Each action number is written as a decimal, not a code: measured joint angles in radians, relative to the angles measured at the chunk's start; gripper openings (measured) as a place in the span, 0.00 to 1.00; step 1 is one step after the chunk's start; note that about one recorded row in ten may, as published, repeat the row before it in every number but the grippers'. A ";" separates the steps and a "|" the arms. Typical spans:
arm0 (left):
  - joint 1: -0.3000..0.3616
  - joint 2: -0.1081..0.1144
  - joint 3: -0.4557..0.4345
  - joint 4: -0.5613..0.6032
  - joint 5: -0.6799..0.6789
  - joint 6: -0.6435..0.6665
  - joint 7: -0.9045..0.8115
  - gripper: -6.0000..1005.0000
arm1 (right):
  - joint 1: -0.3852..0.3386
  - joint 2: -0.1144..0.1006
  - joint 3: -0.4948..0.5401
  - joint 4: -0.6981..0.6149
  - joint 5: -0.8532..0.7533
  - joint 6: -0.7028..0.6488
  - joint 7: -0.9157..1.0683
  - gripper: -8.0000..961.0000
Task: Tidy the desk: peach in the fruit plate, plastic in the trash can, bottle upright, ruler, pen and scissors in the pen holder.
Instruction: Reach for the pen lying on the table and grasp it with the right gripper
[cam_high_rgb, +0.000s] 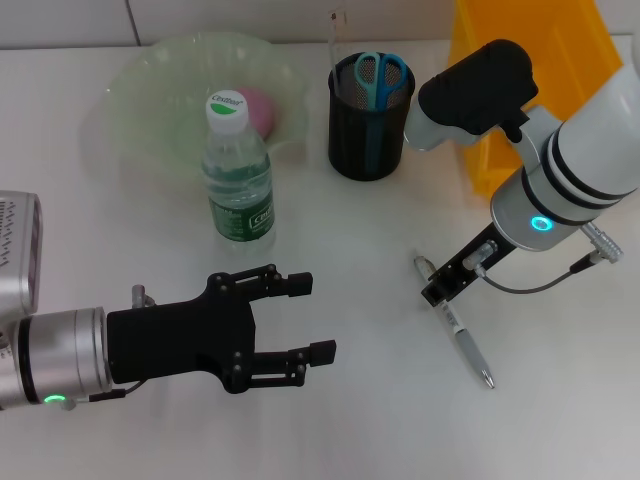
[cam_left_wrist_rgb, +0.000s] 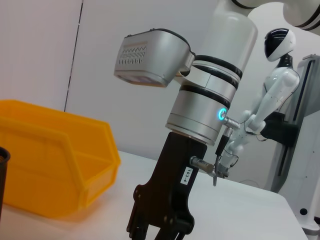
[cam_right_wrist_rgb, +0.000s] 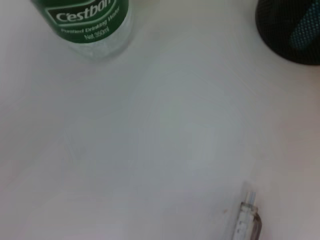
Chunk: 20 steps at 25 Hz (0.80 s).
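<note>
While right tool (cam_high_rgb: 440, 290) sits low over pen (cam_high_rgb: 466, 345), clear-barrelled, flat on desk (cam_high_rgb: 360, 400); fingers' spread unclear.

You see a smooth, matt white desk (cam_high_rgb: 350, 260) carrying a clear, glossy plastic bottle (cam_high_rgb: 238, 180) with a shiny green printed label and a smooth white cap, next to a translucent, glassy-looking pale green fruit plate (cam_high_rgb: 140, 90) holding a soft-matt pink peach (cam_high_rgb: 262, 108). The pen holder (cam_high_rgb: 368, 135) is black mesh that looks like metal, with smooth teal plastic scissors (cam_high_rgb: 380, 75) handles in it, and the trash can (cam_high_rgb: 500, 90) is glossy orange plastic. The pen (cam_high_rgb: 465, 345) right of the desk's middle has a clear plastic barrel with a shiny metal tip, while the left gripper (cam_high_rgb: 318, 318) is matt black and the right arm's shell is glossy white.
</note>
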 joint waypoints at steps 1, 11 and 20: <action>0.000 0.000 0.000 0.000 0.000 0.000 0.001 0.81 | 0.001 0.000 -0.002 0.004 -0.001 0.002 0.000 0.50; 0.001 0.000 0.000 0.001 0.001 0.003 0.001 0.81 | 0.007 -0.002 -0.010 0.020 -0.012 0.016 0.001 0.30; 0.001 0.000 0.000 0.001 0.001 0.001 0.003 0.81 | 0.006 -0.002 -0.010 0.031 -0.015 0.028 -0.001 0.24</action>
